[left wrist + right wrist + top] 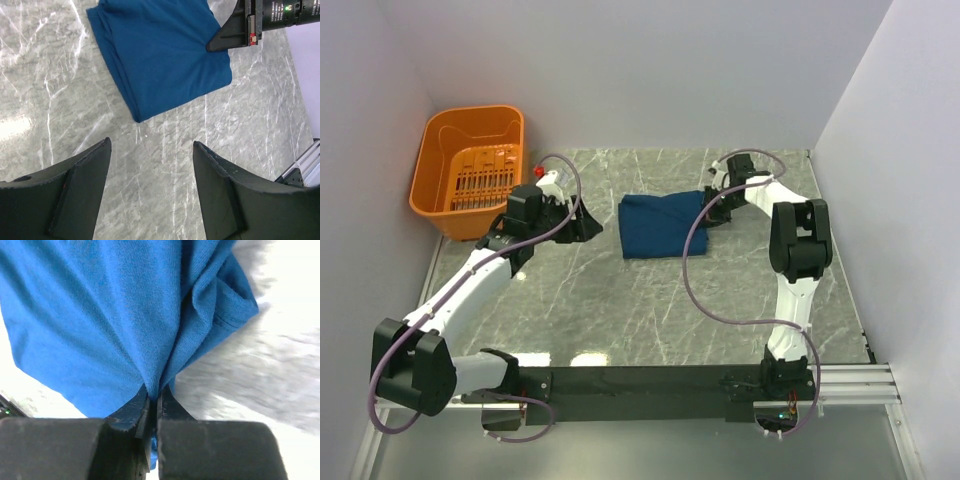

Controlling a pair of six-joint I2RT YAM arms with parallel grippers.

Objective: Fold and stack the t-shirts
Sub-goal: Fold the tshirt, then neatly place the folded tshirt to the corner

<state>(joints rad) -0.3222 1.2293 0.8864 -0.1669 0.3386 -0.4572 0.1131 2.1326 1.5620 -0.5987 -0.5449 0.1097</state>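
Observation:
The dark blue t-shirt [657,224] lies folded into a compact rectangle on the marble table, mid-back; its print is hidden. It also shows in the left wrist view [160,55] and fills the right wrist view [115,315]. My right gripper [712,212] is at the shirt's right edge, shut on a pinch of its fabric [156,392]. My left gripper [588,226] is open and empty, a short way left of the shirt, its fingers [220,185] over bare marble.
An orange plastic basket [470,170] stands at the back left corner. White walls close in the table on the left, back and right. The black rail [650,380] with the arm bases runs along the near edge.

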